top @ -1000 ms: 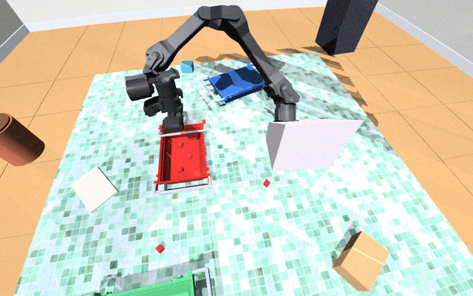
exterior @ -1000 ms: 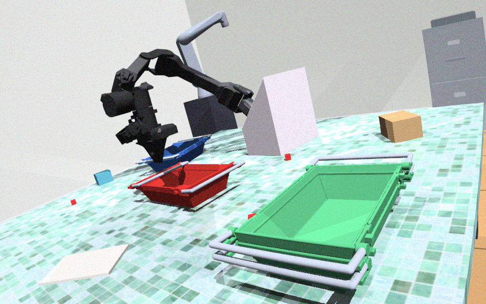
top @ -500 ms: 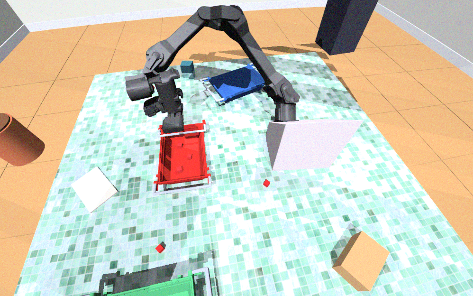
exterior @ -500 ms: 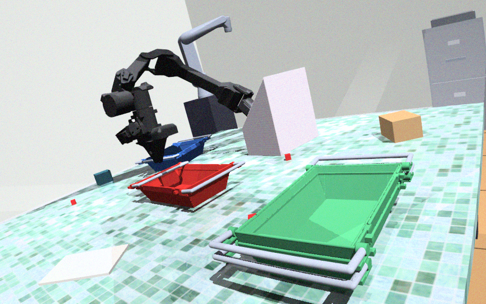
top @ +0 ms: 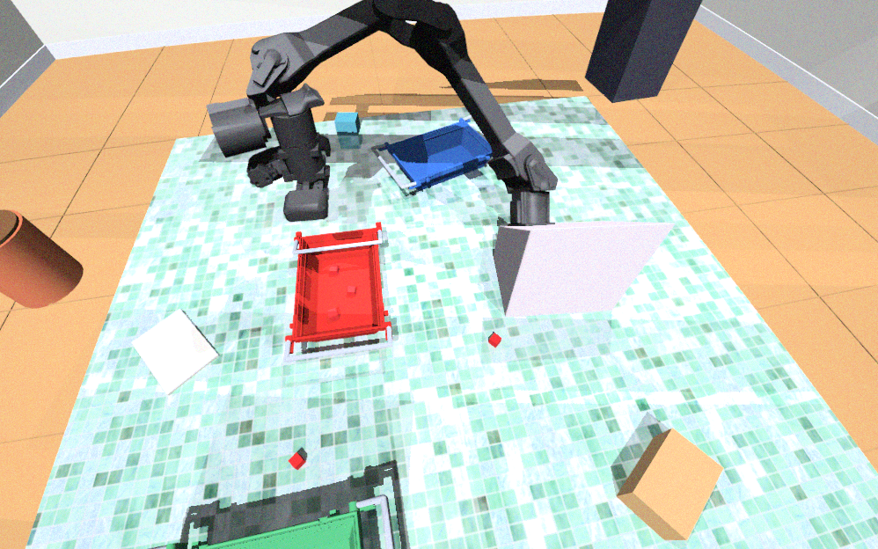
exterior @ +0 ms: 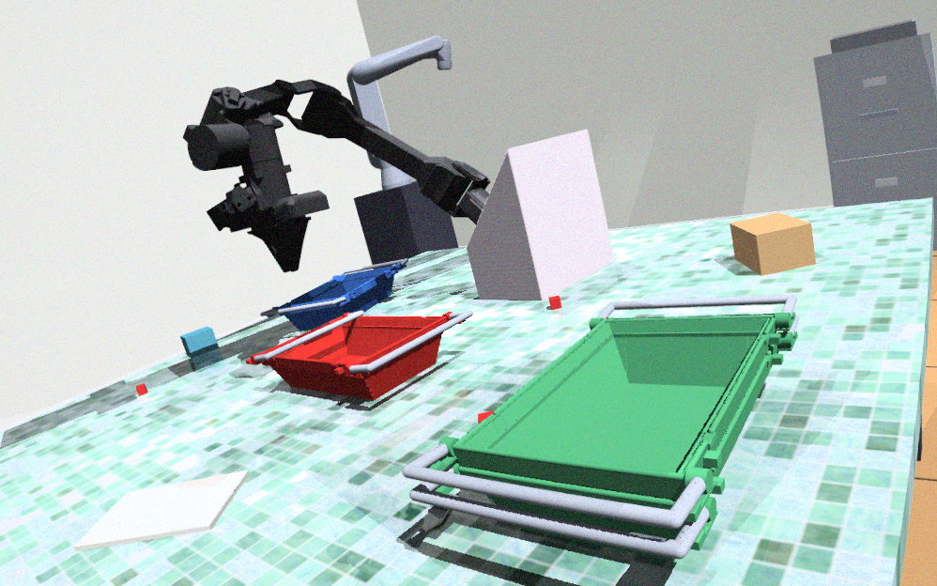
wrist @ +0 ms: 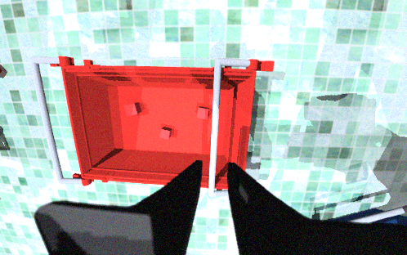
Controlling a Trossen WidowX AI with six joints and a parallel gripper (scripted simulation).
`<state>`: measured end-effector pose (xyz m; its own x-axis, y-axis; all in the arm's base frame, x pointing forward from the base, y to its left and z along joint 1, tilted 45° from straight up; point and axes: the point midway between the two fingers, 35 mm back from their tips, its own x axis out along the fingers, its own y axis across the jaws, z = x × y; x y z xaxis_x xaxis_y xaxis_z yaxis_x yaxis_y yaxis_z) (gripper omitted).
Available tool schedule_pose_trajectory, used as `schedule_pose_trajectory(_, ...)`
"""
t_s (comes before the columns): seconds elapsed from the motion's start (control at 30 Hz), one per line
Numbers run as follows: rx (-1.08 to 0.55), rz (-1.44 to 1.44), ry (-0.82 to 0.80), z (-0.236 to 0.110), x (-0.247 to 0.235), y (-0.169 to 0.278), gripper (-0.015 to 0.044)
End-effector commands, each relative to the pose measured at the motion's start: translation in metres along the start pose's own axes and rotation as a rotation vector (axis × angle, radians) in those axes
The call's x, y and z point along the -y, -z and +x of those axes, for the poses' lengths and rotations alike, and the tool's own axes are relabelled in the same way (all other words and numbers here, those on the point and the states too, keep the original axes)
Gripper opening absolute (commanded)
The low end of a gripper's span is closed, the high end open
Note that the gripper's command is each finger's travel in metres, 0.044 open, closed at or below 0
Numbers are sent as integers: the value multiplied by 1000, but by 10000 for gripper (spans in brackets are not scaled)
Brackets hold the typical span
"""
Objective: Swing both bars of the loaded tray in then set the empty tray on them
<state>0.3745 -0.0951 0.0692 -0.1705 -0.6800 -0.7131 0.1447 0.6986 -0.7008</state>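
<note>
The red loaded tray [top: 299, 291] [exterior: 359, 378] [wrist: 242, 123] holds three small red blocks [top: 351, 289] [wrist: 165, 132]. Its far bar [top: 336, 245] [exterior: 303, 338] [wrist: 216, 114] lies swung in across the top near that end. Its near bar [top: 336, 351] [exterior: 409, 344] [wrist: 46, 123] is swung out beyond the other end. My gripper [top: 305, 207] [exterior: 286, 262] [wrist: 214, 167] hangs well above the far end, fingers close together with nothing between them. The empty blue tray [top: 440, 151] [exterior: 338, 293] lies behind the red one.
A big white wedge [top: 576, 265] [exterior: 545, 221] stands right of the red tray, in front of the arm's base. A green tray [top: 291, 534] [exterior: 622, 387], an orange box [top: 669, 482], a white tile [top: 174, 349], a cyan cube [top: 347, 121] and loose red cubes [top: 494, 339] also lie around.
</note>
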Motion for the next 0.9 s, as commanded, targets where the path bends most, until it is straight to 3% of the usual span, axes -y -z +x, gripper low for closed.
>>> schedule_pose_trajectory(0.0, -32, -10, -6, 20, -51, -6, 82)
schedule_pose_trajectory(0.37, -22, 4, -14, 56, -224, 9, 82)
schedule_pose_trajectory(0.67, -22, 4, -14, 58, -227, 10, 82)
schedule_pose_trajectory(0.87, -21, 4, -13, 80, -227, 9, 82)
